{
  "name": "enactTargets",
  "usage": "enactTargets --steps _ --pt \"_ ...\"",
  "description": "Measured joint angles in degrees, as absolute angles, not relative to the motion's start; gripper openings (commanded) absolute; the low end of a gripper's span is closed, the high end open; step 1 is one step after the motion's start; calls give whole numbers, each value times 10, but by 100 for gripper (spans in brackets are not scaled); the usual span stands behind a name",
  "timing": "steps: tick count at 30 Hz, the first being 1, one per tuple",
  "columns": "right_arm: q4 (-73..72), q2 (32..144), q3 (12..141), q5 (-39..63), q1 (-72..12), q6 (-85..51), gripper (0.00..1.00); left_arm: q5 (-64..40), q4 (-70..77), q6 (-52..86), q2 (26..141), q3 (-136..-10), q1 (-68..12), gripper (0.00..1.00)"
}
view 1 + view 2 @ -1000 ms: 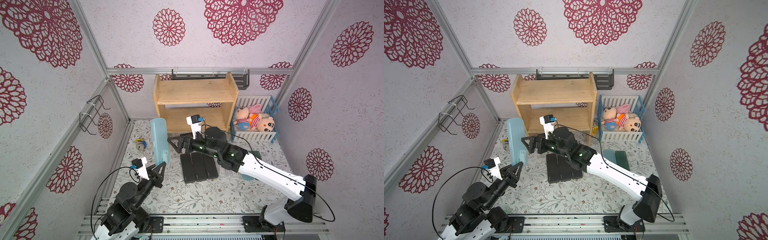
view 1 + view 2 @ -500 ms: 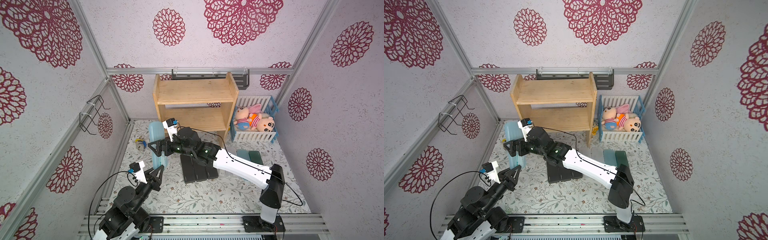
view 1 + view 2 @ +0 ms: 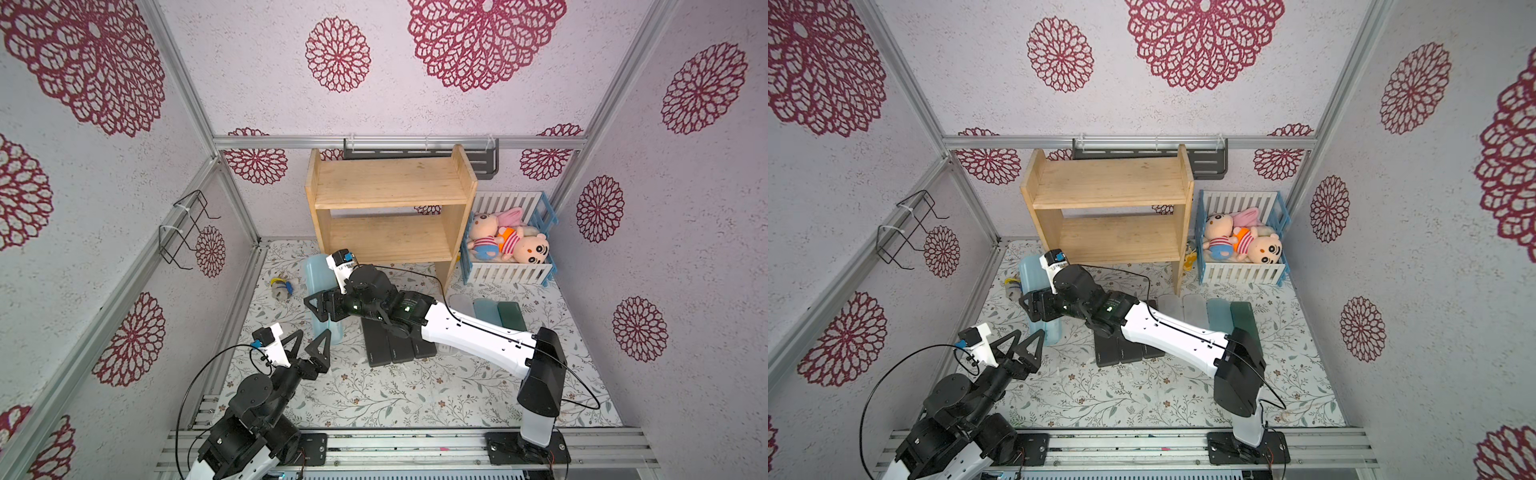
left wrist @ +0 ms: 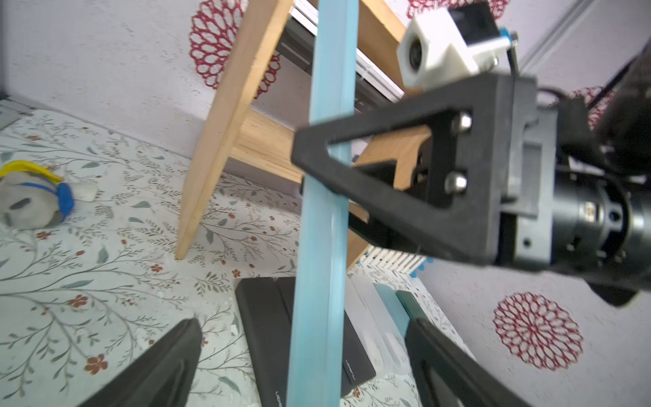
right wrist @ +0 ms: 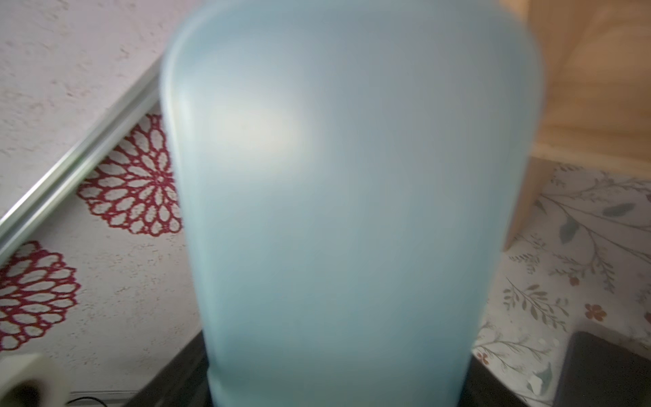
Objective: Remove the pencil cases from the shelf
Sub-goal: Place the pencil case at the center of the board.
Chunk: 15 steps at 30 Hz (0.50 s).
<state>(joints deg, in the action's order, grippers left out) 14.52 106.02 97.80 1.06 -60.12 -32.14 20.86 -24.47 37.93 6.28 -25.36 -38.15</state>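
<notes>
Left wrist view: translucent blue pencil case (image 4: 317,282) upright, right gripper (image 4: 324,169) clamping it; left gripper (image 4: 304,366) spread; floral mat (image 4: 105,264), rosette walls (image 4: 88,53).

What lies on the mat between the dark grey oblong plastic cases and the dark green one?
Two frosted clear plastic cases and a translucent light blue case, in a top view.

A frosted, translucent blue plastic pencil case (image 5: 352,211) is pictured; the shelf (image 3: 390,183) is shown in pale matt wood, dark grey cases (image 3: 388,351) in matt plastic, walls (image 3: 249,62) rough-textured, frame rail (image 3: 291,142) brushed metal.
</notes>
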Motion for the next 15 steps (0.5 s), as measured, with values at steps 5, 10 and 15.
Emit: enactTargets --steps 5,10,15 --pt "156 1036 881 -7 -592 -329 68 277 -284 404 64 -263 -382 97" --pt "163 1034 805 -8 -585 -347 69 349 -286 402 93 -291 -382 97" --pt "165 1074 808 -2 -585 -367 69 369 -276 388 188 -357 -382 97"
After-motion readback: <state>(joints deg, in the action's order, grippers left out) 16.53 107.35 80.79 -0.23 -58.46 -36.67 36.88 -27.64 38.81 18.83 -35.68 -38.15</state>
